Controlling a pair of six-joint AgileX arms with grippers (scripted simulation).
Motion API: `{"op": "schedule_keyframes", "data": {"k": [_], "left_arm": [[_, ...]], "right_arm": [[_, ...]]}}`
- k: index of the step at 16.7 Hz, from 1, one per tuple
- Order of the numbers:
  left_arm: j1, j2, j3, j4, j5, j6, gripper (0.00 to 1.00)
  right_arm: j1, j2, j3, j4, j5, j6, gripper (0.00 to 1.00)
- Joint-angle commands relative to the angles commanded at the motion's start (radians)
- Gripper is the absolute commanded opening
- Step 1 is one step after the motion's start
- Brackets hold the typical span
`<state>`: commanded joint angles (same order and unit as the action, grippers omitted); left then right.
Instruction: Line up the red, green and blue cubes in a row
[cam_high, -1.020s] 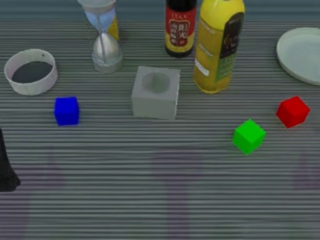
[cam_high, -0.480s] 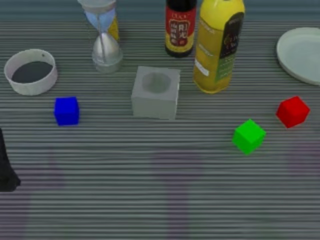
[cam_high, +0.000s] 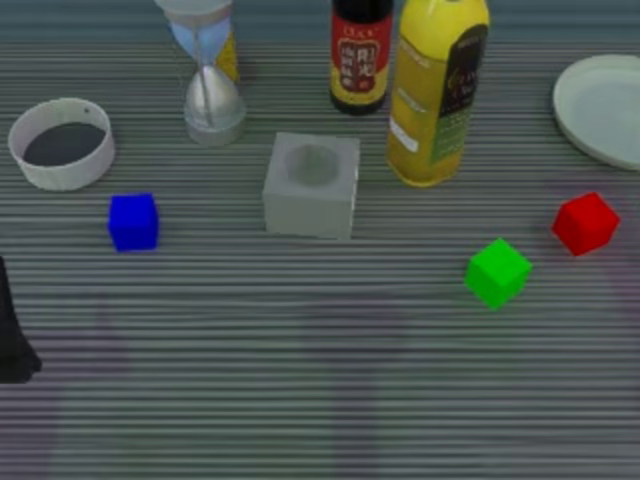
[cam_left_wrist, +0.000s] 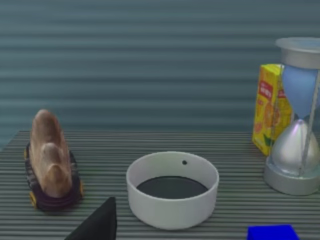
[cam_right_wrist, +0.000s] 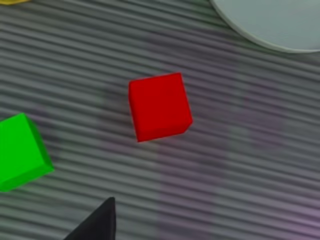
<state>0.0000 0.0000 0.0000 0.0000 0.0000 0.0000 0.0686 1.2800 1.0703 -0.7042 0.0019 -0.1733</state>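
Observation:
The blue cube (cam_high: 133, 221) lies at the left of the table and shows at the edge of the left wrist view (cam_left_wrist: 272, 233). Towards the right, the green cube (cam_high: 497, 271) rests near the red cube (cam_high: 585, 222). My left arm (cam_high: 12, 340) stays at the left edge, one dark fingertip (cam_left_wrist: 104, 221) showing, with nothing between the jaws. My right gripper is outside the top view. It hovers above the red cube (cam_right_wrist: 159, 106), with the green cube (cam_right_wrist: 20, 151) beside it. One of its fingertips (cam_right_wrist: 102, 221) shows, holding nothing.
A grey block with a round hollow (cam_high: 312, 184) stands mid-table. Behind it are an hourglass (cam_high: 210, 75), a dark sauce bottle (cam_high: 360, 55) and a yellow oil bottle (cam_high: 437, 90). A white ring bowl (cam_high: 62, 143) is far left, a white plate (cam_high: 605, 108) far right. A bread-laden toy cart (cam_left_wrist: 50, 162) is also in view.
The cubes and the left arm have not moved. A faint shadow at the table's right edge has drifted towards the red cube.

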Motion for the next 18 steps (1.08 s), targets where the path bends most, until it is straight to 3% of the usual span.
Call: {"op": "schedule_keyframes", "data": {"k": [10, 18], "left_arm": [[0.0, 0.0, 0.0, 0.0, 0.0, 0.0, 1.0], [0.0, 0.0, 0.0, 0.0, 0.0, 0.0, 1.0]], "right_arm": [[0.046, 0.831, 0.705, -0.457, 0.002, -0.116, 1.0], [0.054, 0.955, 0.824, -0.526, 0.002, -0.135, 1.0]]}}
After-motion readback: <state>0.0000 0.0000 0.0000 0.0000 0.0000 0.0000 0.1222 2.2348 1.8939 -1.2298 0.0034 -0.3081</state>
